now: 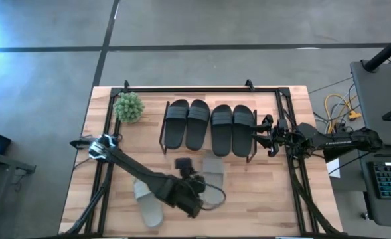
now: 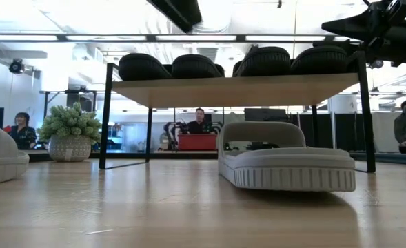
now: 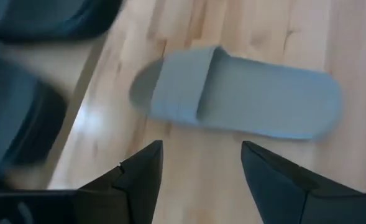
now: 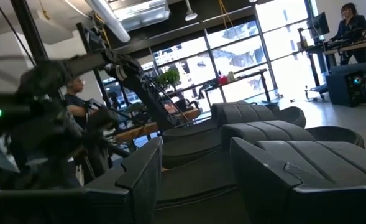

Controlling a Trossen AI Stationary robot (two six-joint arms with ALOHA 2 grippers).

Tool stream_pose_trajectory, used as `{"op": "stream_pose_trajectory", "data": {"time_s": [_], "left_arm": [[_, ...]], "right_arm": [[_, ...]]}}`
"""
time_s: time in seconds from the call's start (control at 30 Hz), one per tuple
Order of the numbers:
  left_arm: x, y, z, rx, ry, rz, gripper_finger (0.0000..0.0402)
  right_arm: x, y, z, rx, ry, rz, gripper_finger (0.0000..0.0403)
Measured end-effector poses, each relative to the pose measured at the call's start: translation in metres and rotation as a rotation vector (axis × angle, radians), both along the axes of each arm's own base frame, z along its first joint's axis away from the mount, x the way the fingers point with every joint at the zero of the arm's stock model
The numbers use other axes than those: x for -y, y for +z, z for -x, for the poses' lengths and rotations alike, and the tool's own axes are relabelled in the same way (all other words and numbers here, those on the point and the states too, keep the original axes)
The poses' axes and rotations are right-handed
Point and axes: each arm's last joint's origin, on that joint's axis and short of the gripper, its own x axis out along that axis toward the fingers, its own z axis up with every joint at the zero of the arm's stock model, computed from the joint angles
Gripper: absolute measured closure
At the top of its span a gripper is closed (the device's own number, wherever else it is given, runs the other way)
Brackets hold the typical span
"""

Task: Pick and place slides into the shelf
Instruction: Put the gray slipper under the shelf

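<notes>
Four black slides (image 1: 210, 125) stand side by side on top of the shelf (image 1: 163, 136) at the table's far middle; they also show in the low view (image 2: 230, 65). One pale grey-green slide (image 1: 214, 171) lies sole-down on the table in front of the shelf. A second pale slide (image 1: 147, 204) lies near the front left, partly under my left arm. My left gripper (image 1: 196, 171) hovers open and empty just left of the first pale slide (image 3: 238, 93). My right gripper (image 1: 257, 136) is open and empty at the shelf's right end, beside the black slides (image 4: 307, 155).
A small potted plant (image 1: 129, 106) stands at the far left of the table. A black rail frame (image 1: 202, 88) edges the wooden table. People sit in the room behind the table (image 2: 200, 122). A desk with a keyboard (image 1: 388, 179) is to the right.
</notes>
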Motion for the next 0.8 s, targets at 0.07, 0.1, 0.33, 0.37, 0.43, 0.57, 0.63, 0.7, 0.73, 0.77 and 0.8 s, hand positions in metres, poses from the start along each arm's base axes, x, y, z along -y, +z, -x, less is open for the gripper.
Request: {"op": "stream_pose_trajectory", "data": {"time_s": [0.07,0.1,0.33,0.37,0.43,0.57,0.63,0.7,0.73,0.77,0.8], "left_arm": [[0.000,0.016,0.016,0.014,0.073,0.108,0.0198],[-0.001,0.022,0.024,0.008,0.111,0.171,0.0198],[-0.004,0.040,0.061,-0.137,0.224,0.432,0.0198],[-0.002,0.040,0.066,-0.163,0.218,0.409,0.0198],[0.005,0.037,0.075,-0.213,0.188,0.367,0.0198],[0.026,0.028,0.093,-0.299,0.126,0.289,0.0198],[0.038,0.022,0.101,-0.331,0.103,0.254,0.0198],[0.048,0.015,0.108,-0.358,0.102,0.218,0.0198],[0.052,0.013,0.112,-0.366,0.107,0.201,0.0198],[0.056,0.010,0.116,-0.375,0.120,0.186,0.0198],[0.060,0.007,0.120,-0.380,0.145,0.178,0.0198]], "right_arm": [[0.000,0.000,0.000,0.000,0.000,0.000,0.0220],[0.000,0.000,0.000,0.000,0.000,0.000,0.0220],[0.000,0.000,0.000,0.000,0.000,0.000,0.0220],[0.000,0.000,0.000,0.000,0.000,0.000,0.0220],[0.000,0.000,0.000,0.000,0.000,0.000,0.0220],[0.000,0.000,0.000,-0.001,0.000,0.000,0.0220],[0.000,0.000,0.000,0.000,0.000,0.000,0.0220],[0.000,0.000,0.000,0.000,0.000,0.000,0.0220],[0.000,0.000,0.000,0.000,0.000,0.000,0.0220],[0.000,0.000,0.000,0.000,0.000,0.000,0.0220],[0.000,0.000,0.000,-0.001,0.000,0.000,0.0220]]}}
